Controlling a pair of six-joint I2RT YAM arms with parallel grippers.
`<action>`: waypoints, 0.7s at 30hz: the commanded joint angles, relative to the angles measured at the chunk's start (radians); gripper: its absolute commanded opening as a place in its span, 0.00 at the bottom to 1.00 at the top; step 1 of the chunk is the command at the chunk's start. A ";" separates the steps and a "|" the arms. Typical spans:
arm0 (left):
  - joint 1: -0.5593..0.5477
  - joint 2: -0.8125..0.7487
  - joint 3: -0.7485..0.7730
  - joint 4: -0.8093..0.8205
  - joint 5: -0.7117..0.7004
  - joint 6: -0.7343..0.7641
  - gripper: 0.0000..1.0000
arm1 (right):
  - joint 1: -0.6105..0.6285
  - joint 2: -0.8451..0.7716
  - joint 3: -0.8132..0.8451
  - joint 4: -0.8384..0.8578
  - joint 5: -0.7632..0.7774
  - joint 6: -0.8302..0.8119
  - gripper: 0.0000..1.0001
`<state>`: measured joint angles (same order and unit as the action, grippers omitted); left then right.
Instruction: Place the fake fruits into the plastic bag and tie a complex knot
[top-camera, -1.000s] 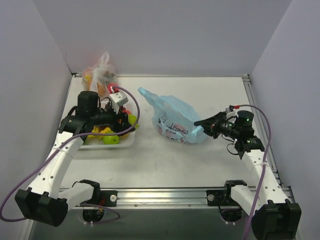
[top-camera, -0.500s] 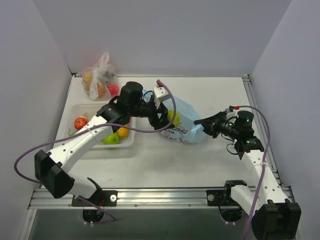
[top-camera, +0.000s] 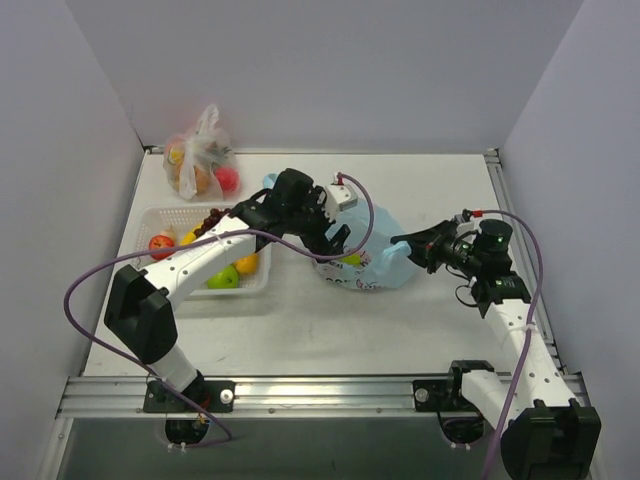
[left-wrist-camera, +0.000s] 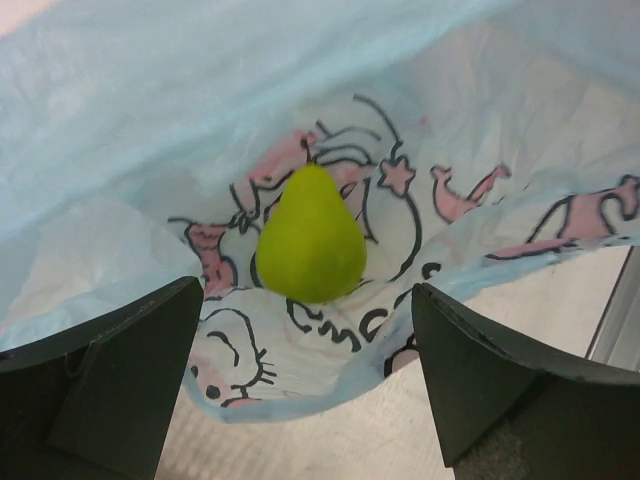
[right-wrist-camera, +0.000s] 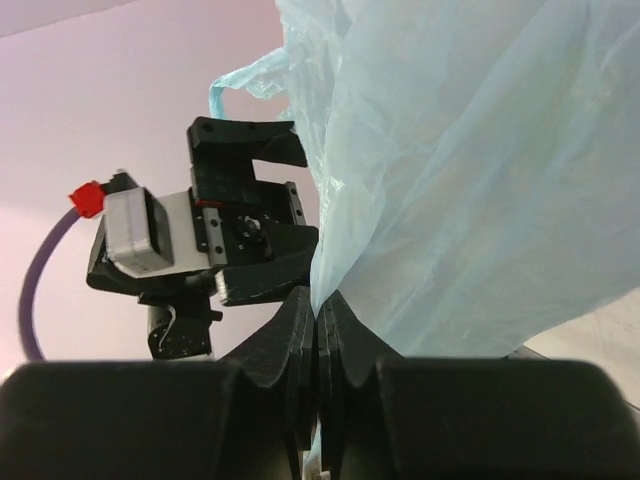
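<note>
Bag (top-camera: 385, 228) sits just 3 o'clock of centre on the table (top-camera: 300, 320) in the top view. The left gripper (top-camera: 337, 240) hangs over its 9 o'clock mouth, and the right gripper (top-camera: 413, 247) holds its 3 o'clock edge. More fruits (top-camera: 225, 277) lie in the basket (top-camera: 150, 212) at 9 o'clock. A clear bundle (top-camera: 200, 165) stands at 11 o'clock.

Left wrist view: the left gripper (left-wrist-camera: 305, 310) is spread wide and empty, with its fingers (left-wrist-camera: 110, 370) at 8 and 4 o'clock. A green pear (left-wrist-camera: 312, 235) lies loose beyond them, inside the bag (left-wrist-camera: 150, 110), on the printed lower wall.

Right wrist view: the right gripper (right-wrist-camera: 318, 325) is clamped on a thin fold of the bag (right-wrist-camera: 460, 170), which rises toward 1 o'clock. The left gripper (right-wrist-camera: 245, 215) shows at 9 o'clock.

The film looks thin, limp and slippery. It would likely sag shut if let go, so the pinched edge probably keeps the mouth open. Gathered rim or handle plastic should grip better than a single layer. The fruits look light, hard and glossy, so they may roll or squirt out of the jaws. Taking each across its widest middle seems safest.
</note>
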<state>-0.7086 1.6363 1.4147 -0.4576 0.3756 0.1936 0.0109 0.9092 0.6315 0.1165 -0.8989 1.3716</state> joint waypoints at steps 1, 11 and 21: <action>0.027 -0.009 0.003 -0.122 -0.066 0.121 0.97 | -0.008 -0.009 0.053 0.040 -0.032 0.008 0.00; 0.169 -0.007 0.042 -0.295 0.040 0.263 0.98 | -0.068 -0.019 0.028 -0.029 -0.029 -0.063 0.00; 0.257 -0.192 0.130 -0.213 0.453 0.072 0.97 | -0.034 -0.024 -0.019 -0.046 0.020 -0.106 0.00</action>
<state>-0.4774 1.5867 1.5177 -0.7544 0.6426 0.3801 -0.0299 0.9001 0.6125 0.0574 -0.8932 1.2968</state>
